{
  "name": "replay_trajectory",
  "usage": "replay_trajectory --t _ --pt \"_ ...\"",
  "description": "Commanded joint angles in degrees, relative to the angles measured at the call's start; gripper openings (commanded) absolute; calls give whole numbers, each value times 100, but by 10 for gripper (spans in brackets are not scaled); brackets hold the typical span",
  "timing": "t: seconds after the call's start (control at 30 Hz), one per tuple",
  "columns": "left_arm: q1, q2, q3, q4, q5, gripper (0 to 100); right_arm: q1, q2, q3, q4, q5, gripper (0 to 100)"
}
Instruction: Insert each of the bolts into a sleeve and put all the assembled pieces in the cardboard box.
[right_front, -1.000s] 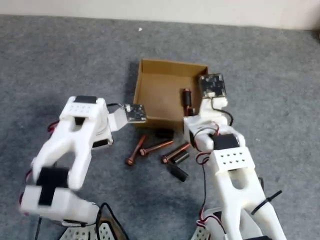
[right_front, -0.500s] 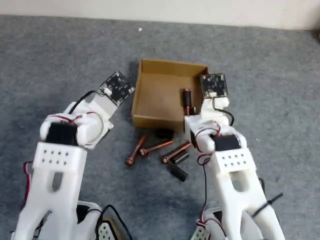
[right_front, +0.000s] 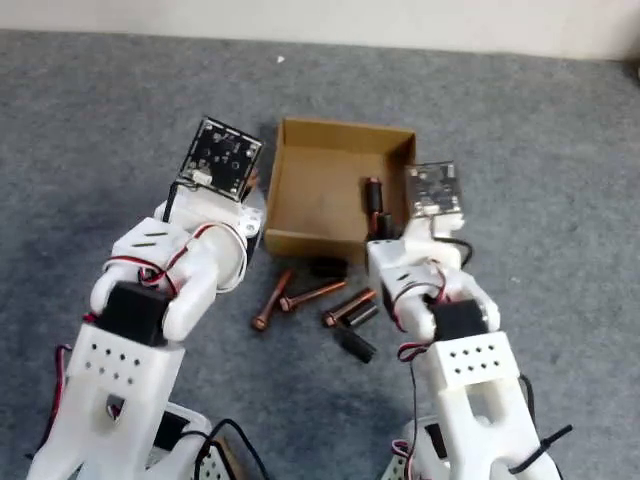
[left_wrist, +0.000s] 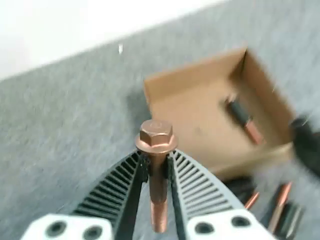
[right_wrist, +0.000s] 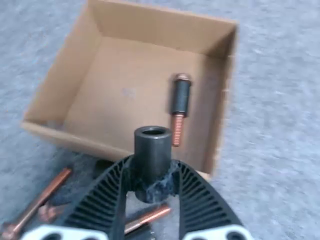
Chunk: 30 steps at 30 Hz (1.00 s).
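My left gripper (left_wrist: 156, 159) is shut on a copper bolt (left_wrist: 156, 137), held head up on the near-left side of the cardboard box (left_wrist: 195, 107). An upright black sleeve (right_wrist: 151, 145), hollow end up, is held in my shut right gripper (right_wrist: 152, 169) at the box's (right_wrist: 125, 95) near-right side. An assembled bolt and sleeve (right_front: 375, 195) lies inside the box (right_front: 345, 128) by its right wall. On the carpet in front of the box lie three loose bolts (right_front: 315, 293) and three black sleeves (right_front: 356, 346).
The left arm (right_front: 190, 260) and right arm (right_front: 430, 290) flank the loose parts on grey carpet (right_front: 120, 110). A pale wall edge runs along the far side. Open carpet lies to the left and right of the box.
The left arm has swung from pointing sideways at the box to pointing forward, carrying the bolt up beside the box's left wall. The right arm shifted slightly.
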Motion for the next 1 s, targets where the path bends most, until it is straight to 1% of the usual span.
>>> replay_trajectory --t 0.0,0.1,0.23,0.3,0.43,0.53,0.63,0.77,0.83,0.97 --pt "338 -312 -48 -571 695 6 -277 -286 -48 -171 44 5" --pt "497 -382 -40 -765 914 6 -426 -866 198 -180 62 5" --pt "760 -409 13 -818 914 6 -532 -1903 901 -549 70 5" --pt "892 -418 127 -1002 914 6 -567 -2246 1182 -593 70 5" --pt "954 -418 453 -1565 923 6 -796 -2580 1446 -611 105 5" --pt "936 -418 655 -1969 1266 6 -936 -2774 1499 -664 396 5" --pt "954 -418 787 -2268 1495 6 -1007 -3037 1657 -910 510 5" --pt "971 -418 927 -2514 1609 6 -1068 -3459 2035 -1191 519 5" --pt "1165 -418 945 -2523 1600 6 -1095 -3644 2176 -1323 589 5" --pt "1543 -418 945 -2514 1600 6 -1332 -3908 2510 -1596 1011 5"
